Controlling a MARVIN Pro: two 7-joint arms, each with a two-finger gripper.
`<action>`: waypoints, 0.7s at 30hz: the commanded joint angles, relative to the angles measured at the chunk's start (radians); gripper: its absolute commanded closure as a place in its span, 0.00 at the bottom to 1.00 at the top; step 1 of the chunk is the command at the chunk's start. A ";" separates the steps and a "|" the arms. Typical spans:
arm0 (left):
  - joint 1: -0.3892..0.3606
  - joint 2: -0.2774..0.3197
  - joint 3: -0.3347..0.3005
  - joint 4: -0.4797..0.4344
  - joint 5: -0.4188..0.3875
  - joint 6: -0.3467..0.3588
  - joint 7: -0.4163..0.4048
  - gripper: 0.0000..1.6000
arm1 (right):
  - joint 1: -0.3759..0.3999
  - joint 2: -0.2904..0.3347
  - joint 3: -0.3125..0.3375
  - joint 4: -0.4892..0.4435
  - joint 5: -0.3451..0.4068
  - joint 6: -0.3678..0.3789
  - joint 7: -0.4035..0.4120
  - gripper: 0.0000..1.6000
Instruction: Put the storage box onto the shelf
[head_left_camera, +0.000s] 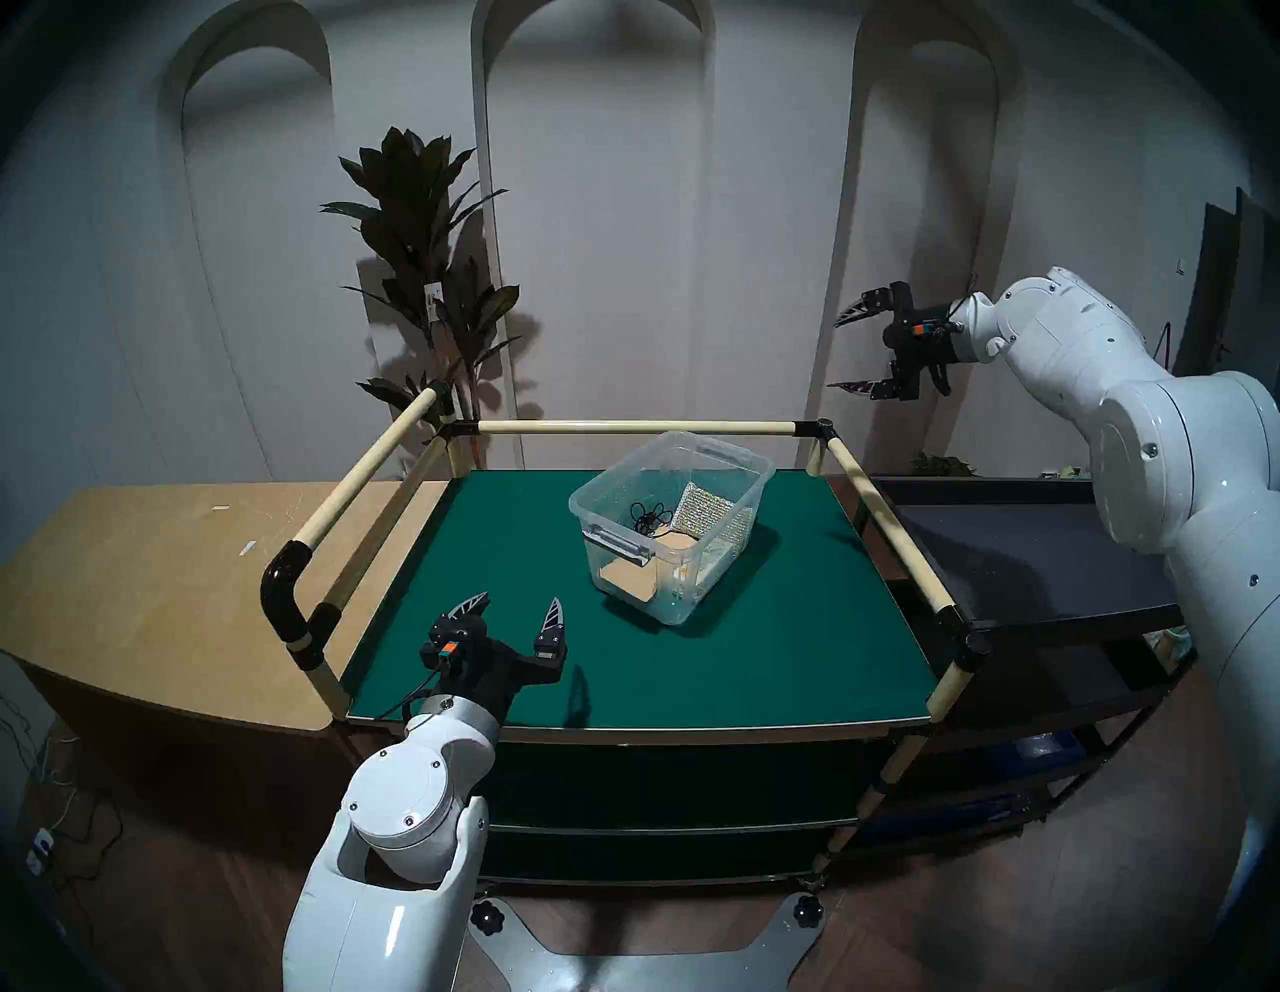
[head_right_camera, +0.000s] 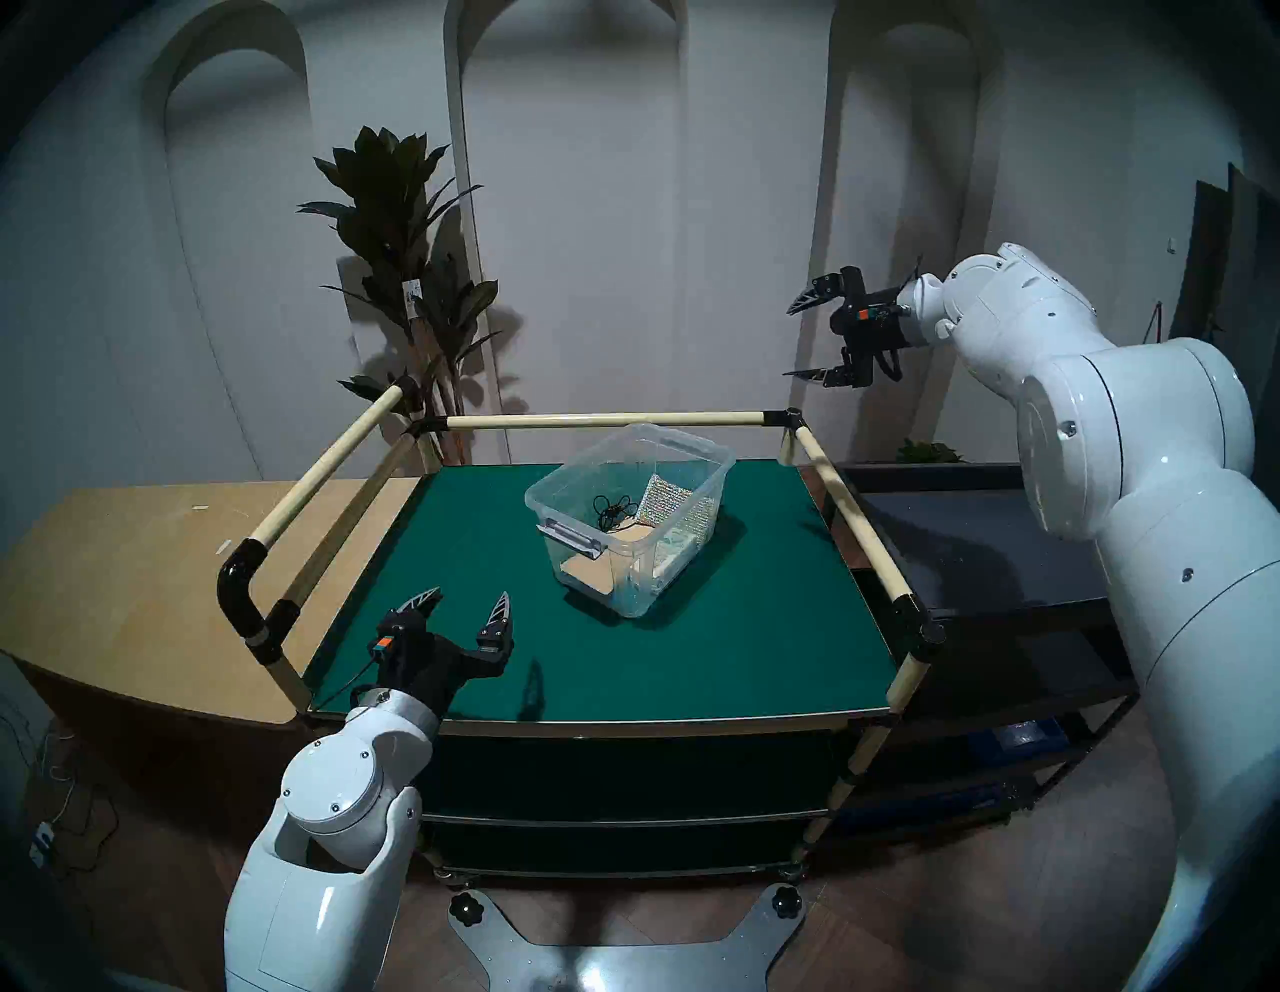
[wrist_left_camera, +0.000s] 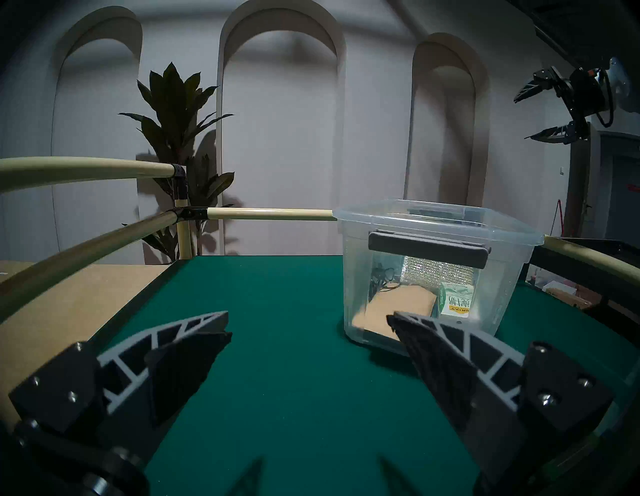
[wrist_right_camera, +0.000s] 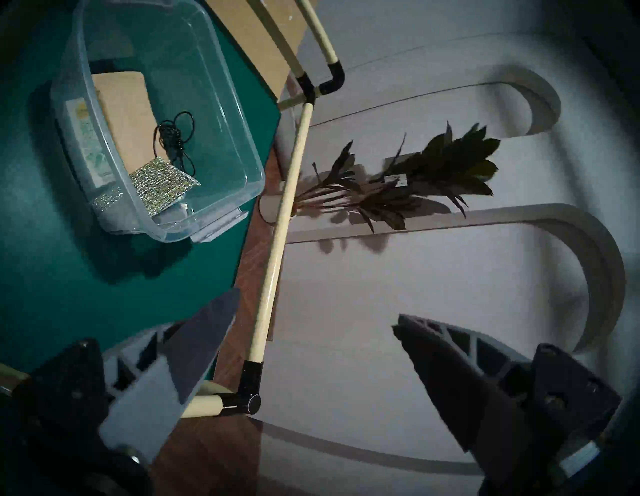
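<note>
- Storage box (head_left_camera: 670, 526) already resting on the green top deck of the shelf (head_left_camera: 796, 644), toward the back and right of centre, turned slightly askew to the rails, touched by neither gripper.
- Inside, seen through the clear walls: glittery pad (head_left_camera: 699, 509), black cable (head_left_camera: 647, 518), tan card (wrist_left_camera: 398, 306).
- Left gripper (head_left_camera: 516, 613) low over the deck's near left corner, pointing forward, jaws spread wide, nothing between them; well short of the box.
- Right gripper (head_left_camera: 850, 352) high off the shelf's far right corner, above the rail, jaws fully apart and empty.
- Judged stage: placement done, release done; only the clearing away of the arms left.
- Next move, as a judgement: drawing both arms away without clipping the cream rail (head_left_camera: 637, 427) or nudging the box's grey handle (wrist_left_camera: 427, 247).
</note>
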 joint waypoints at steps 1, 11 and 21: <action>-0.011 0.000 -0.001 -0.019 0.000 -0.006 -0.001 0.00 | -0.027 0.045 0.067 -0.013 0.065 0.003 -0.012 0.00; -0.014 0.001 -0.001 -0.022 0.000 -0.007 0.000 0.00 | -0.108 0.022 0.156 -0.013 0.139 0.003 0.001 0.00; -0.016 0.001 -0.001 -0.023 0.000 -0.007 0.000 0.00 | -0.172 -0.009 0.244 -0.013 0.214 -0.007 0.012 0.00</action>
